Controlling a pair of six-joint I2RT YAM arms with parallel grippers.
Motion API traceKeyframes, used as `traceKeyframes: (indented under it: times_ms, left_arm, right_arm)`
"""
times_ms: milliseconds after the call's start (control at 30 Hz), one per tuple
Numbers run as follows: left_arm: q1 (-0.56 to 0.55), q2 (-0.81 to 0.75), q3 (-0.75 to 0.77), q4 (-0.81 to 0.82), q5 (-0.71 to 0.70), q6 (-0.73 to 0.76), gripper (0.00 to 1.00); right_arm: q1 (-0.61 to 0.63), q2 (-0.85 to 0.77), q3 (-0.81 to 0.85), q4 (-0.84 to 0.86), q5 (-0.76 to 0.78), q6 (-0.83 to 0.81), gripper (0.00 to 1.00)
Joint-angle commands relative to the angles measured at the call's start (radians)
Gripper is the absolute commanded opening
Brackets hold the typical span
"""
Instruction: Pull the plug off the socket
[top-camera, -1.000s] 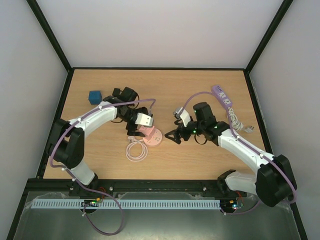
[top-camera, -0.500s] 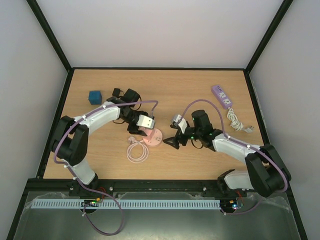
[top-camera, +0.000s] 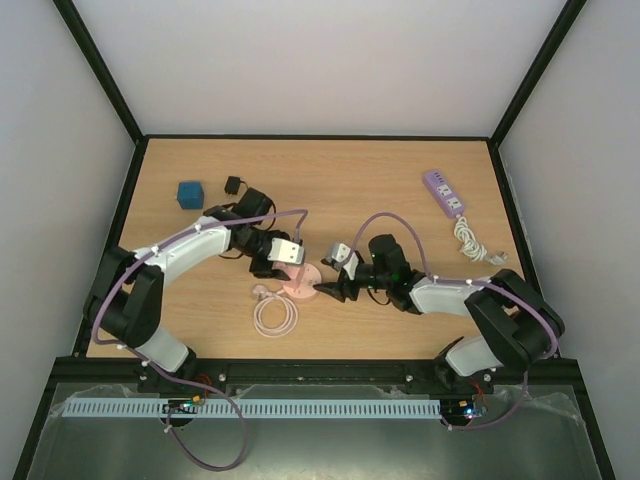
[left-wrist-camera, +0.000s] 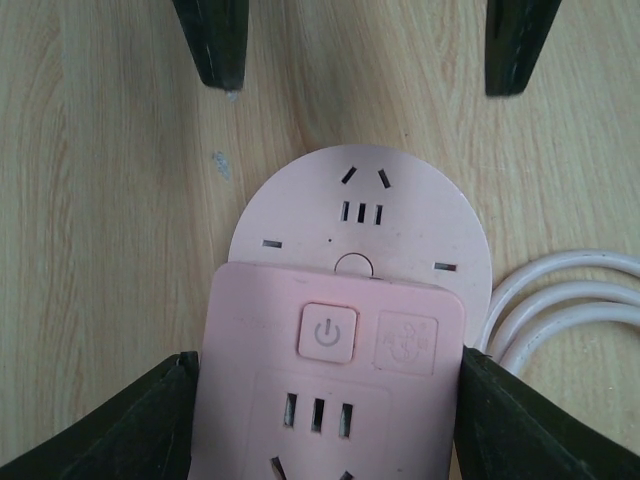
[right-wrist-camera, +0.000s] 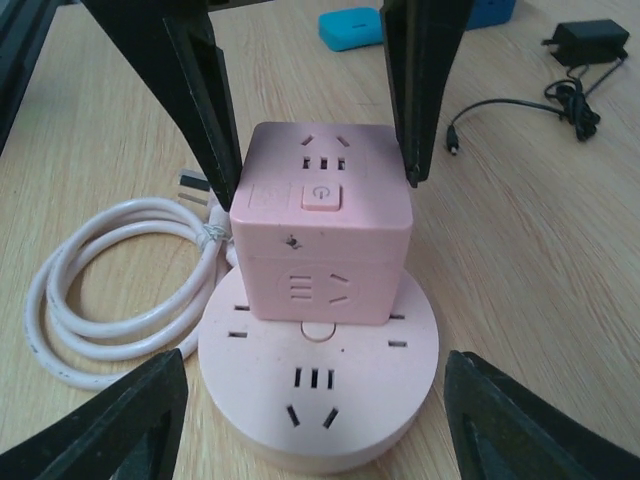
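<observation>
The pink cube plug (right-wrist-camera: 320, 235) sits on the round socket (right-wrist-camera: 318, 405), its pins hidden. The left gripper (right-wrist-camera: 318, 188) clamps the cube's sides. The right gripper (left-wrist-camera: 365, 88) stands wide, touching nothing. From above, the left wrist hides the plug.

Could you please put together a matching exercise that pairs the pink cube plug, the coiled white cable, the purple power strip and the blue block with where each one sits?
Things
1. pink cube plug
2. coiled white cable
3. purple power strip
4. blue block

Places
A. far left part of the table
B. plugged in on top of the round pink socket
C. far right part of the table
D. lying on the table right beside the round pink socket

Pairs: 1-B, 2-D, 3-C, 4-A
</observation>
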Motion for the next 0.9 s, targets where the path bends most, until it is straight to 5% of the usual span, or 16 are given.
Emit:
traceKeyframes:
  times_ms: [0, 233, 867]
  left_arm:
    - [-0.015, -0.057, -0.062, -0.026, 0.02, -0.059, 0.58]
    - [-0.026, -0.111, -0.124, 0.026, 0.019, -0.14, 0.57]
    - [-0.045, -0.148, -0.172, 0.065, 0.004, -0.174, 0.58]
  right_arm:
    - [0.037, 0.052, -0.011, 0.156, 0.04, -0.034, 0.67]
    - [0.067, 0.145, 0.011, 0.191, 0.035, -0.059, 0.57]
    - [0.116, 0.343, 0.028, 0.315, 0.069, -0.114, 0.53]
